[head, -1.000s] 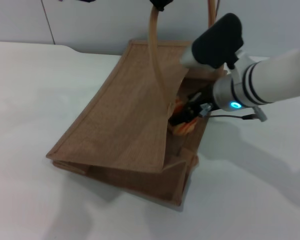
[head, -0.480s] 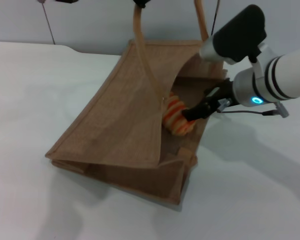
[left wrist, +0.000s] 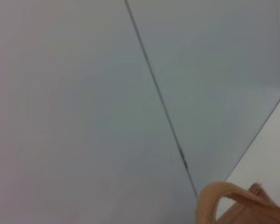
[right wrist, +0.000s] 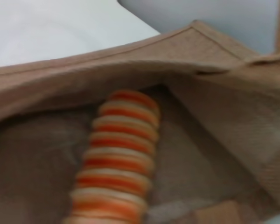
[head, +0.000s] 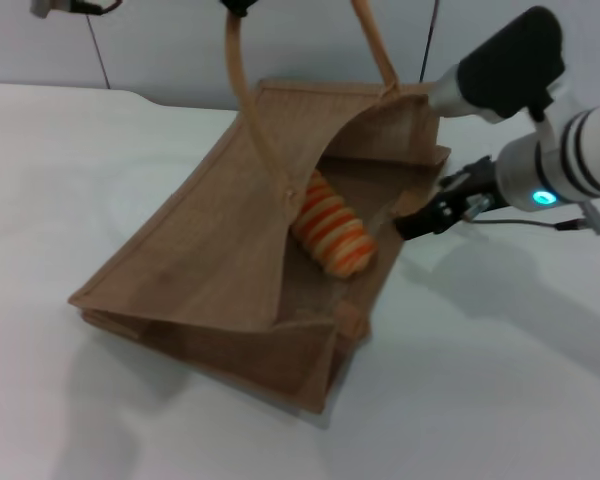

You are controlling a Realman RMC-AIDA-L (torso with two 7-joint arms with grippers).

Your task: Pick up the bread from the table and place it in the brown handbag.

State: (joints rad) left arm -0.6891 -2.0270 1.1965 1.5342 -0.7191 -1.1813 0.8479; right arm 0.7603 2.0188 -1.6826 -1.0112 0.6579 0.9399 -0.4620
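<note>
The brown handbag (head: 205, 255) lies on the white table (head: 60, 180) with its mouth held open. The bread (head: 330, 232), pale tan with orange stripes, lies inside the bag on its lower wall, free of any gripper. It also shows in the right wrist view (right wrist: 116, 154), inside the bag (right wrist: 224, 116). My right gripper (head: 412, 222) is open and empty just outside the bag's mouth, to the right of the bread. My left gripper (head: 238, 5) is at the top edge, holding one strap handle (head: 242, 70) up. That handle shows in the left wrist view (left wrist: 224, 198).
The second leg of the held strap handle (head: 372, 45) runs up at the back of the bag. A pale wall (head: 160, 50) with a panel seam stands behind the table. White tabletop surrounds the bag on the left, front and right.
My right gripper let go of the bread and drew back to the right, out of the bag. The bread now lies inside. My left gripper pulled the handle left, widening the mouth.
</note>
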